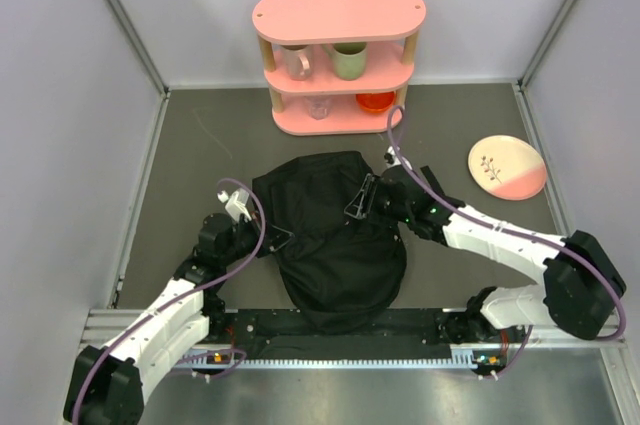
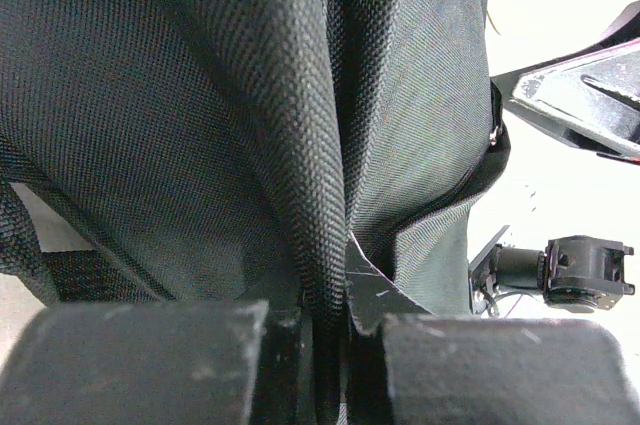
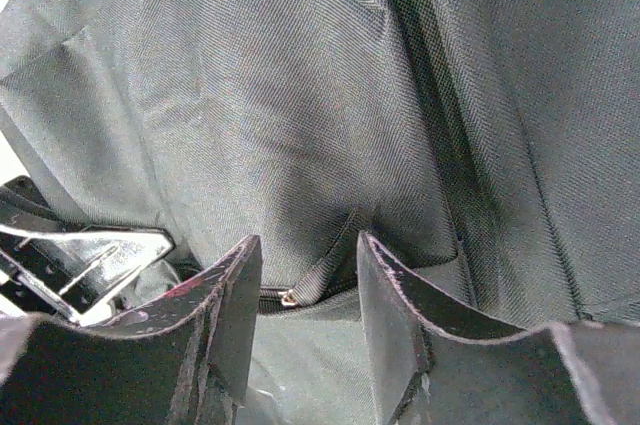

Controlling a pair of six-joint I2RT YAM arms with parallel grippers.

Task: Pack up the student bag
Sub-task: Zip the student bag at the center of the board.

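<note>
Student bag (image 1: 335, 245) lies mid-surface (image 1: 190, 145) between the 2 arms, long axis running roughly near-to-far. Left tool (image 2: 325, 320) is clamped on a fold of the bag's fabric at its left edge. Right tool (image 3: 310, 245) sits at the bag's upper right with fingers apart, and the zipper pull (image 3: 318, 283) is straight ahead in the gap, not touched. Likely next: right tool, the nearer 1, closes on that pull.

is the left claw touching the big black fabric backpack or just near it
Touching. The left wrist view shows a fold of the large soft black fabric backpack pinched between the shut fingers of the left claw.
</note>
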